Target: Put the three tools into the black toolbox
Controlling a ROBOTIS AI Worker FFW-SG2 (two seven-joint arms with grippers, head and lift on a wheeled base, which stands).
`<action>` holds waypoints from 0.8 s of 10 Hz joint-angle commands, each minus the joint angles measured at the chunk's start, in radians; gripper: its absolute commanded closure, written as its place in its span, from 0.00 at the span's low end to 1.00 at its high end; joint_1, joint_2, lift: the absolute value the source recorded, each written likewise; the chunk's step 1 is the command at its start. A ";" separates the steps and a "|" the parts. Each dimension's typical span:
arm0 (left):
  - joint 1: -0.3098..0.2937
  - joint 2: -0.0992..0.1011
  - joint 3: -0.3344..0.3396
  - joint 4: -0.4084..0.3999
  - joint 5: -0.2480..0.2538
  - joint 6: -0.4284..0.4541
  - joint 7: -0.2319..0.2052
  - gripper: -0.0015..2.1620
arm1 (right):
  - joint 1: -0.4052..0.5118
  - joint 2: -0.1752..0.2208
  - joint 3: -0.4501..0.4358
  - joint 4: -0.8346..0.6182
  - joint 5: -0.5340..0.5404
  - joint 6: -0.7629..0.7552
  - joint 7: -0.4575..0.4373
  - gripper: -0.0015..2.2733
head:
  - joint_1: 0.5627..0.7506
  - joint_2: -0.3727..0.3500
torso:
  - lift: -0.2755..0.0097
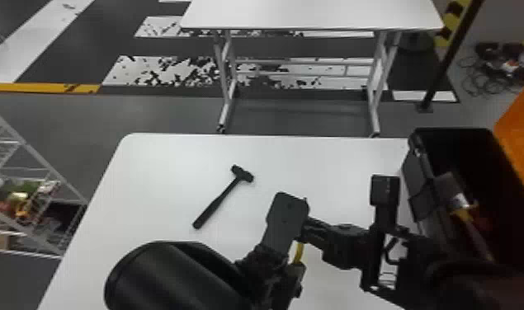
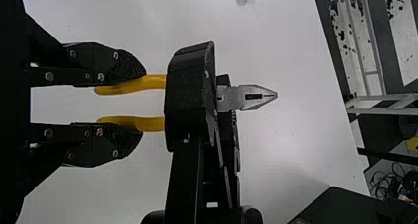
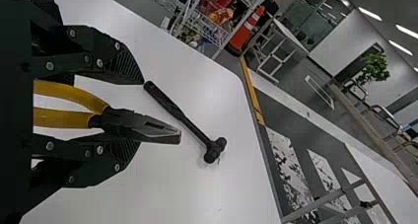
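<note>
Left wrist view: left gripper [image 1: 296,264] pinches yellow-handled pliers [image 2: 237,98], right gripper [image 1: 314,244] spread around them.

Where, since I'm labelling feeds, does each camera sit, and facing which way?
Head view: on the head, facing forward and down at the table; left arm and right arm show.
Left wrist view: on that wrist, facing the table, left jaws around the pliers' yellow handles.
Right wrist view: on that wrist, looking across the table into the room, right jaws near the pliers.
Shared: head and right wrist views show the hammer.
</note>
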 commanded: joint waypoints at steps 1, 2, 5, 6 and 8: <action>0.002 -0.001 0.001 0.005 0.000 0.013 0.001 0.75 | 0.014 -0.001 -0.006 -0.025 0.001 0.001 0.000 0.99 | 0.70 0.62 | 0.79; 0.003 -0.001 0.001 0.005 0.000 0.013 0.001 0.75 | 0.022 -0.001 -0.010 -0.031 0.000 0.001 -0.001 0.99 | 0.70 0.62 | 0.79; 0.026 0.003 0.012 -0.004 0.003 0.013 -0.022 0.44 | 0.056 -0.001 -0.038 -0.071 0.000 -0.002 -0.004 0.99 | 0.70 0.60 | 0.79; 0.035 0.006 0.015 -0.024 0.006 0.013 -0.034 0.05 | 0.071 -0.001 -0.050 -0.083 0.000 -0.002 -0.004 0.99 | 0.70 0.60 | 0.79; 0.075 0.008 0.042 -0.102 0.027 0.013 -0.037 0.00 | 0.097 -0.002 -0.081 -0.111 0.003 -0.027 -0.015 0.99 | 0.70 0.56 | 0.79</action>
